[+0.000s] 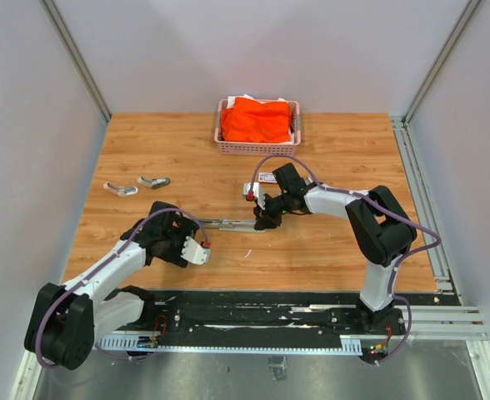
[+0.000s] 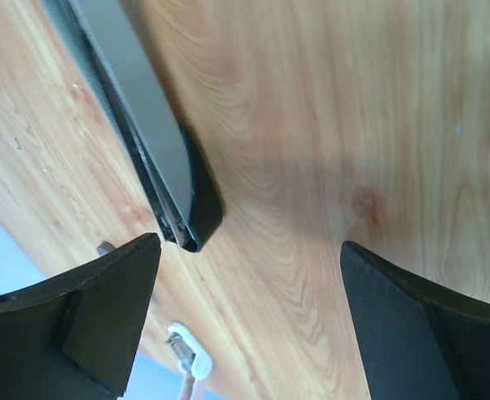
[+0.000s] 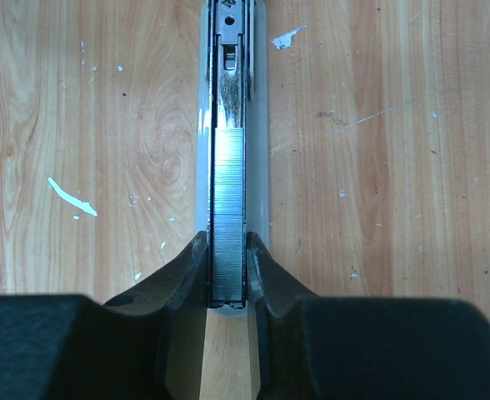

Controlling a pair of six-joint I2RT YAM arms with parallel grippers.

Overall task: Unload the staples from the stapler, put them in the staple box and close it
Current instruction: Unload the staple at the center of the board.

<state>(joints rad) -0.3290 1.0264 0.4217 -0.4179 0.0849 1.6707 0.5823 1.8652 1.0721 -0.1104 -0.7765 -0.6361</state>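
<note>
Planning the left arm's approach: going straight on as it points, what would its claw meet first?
Probably the black-tipped end of the long silver metal stapler, lying off-centre ahead of the open left claw; depth is unclear.

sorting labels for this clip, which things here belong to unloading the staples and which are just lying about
In the job: stapler, staples in its track, right gripper clamped on the stapler, left gripper open near its end.
Lying about: pink basket, orange cloth in it, two small metal pieces, white box with red label.

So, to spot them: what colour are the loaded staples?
The staples are silvery-grey, clearest in the right wrist view.
</note>
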